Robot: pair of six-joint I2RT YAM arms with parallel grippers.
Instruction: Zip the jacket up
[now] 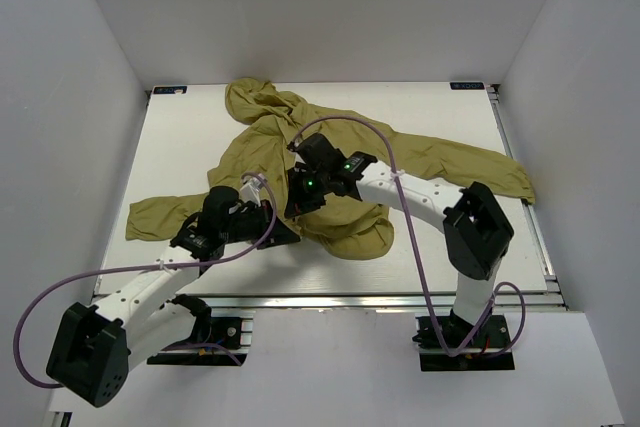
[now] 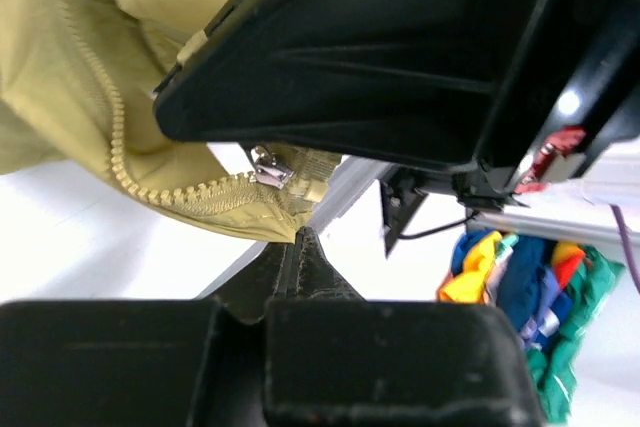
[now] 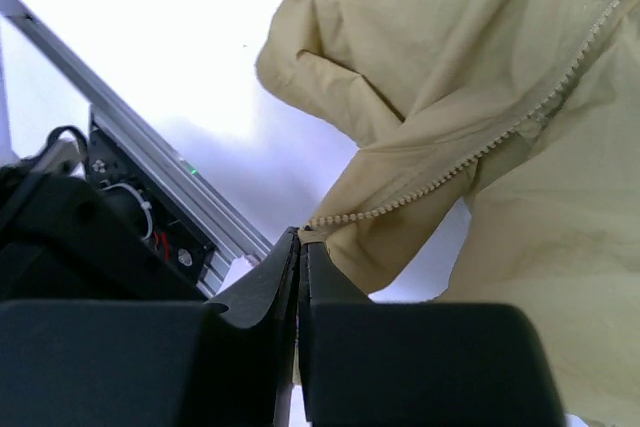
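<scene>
"Two pairs of jaws: what did each have?"

"Both were clenched on the jacket (image 1: 262, 152). The left jaws pinched its bottom corner right where one row of zip teeth (image 2: 120, 162) ended, with the metal slider (image 2: 270, 169) just under the upper finger (image 2: 400, 67). The right jaws were pressed together on the tip of the other row of teeth (image 3: 470, 162)."

"Was the zip joined?"

"No. Each row ran off alone into the wrinkled cloth, and both held corners looked lifted off the tabletop (image 1: 450, 117)."

"And the rest of the jacket?"

"It lay spread across the middle of the tabletop, with the hood (image 1: 255, 97) toward the far wall. One sleeve (image 1: 160, 215) reached left and the other (image 1: 470, 162) reached right, to the edge. Both arms met over its lower front."

"Any bins or boxes with things in them?"

"Past the near rail (image 3: 150, 147), the left wrist view showed a heap of bright cloth (image 2: 520, 287) in blue, yellow and green. Whether anything held it I could not tell."
</scene>
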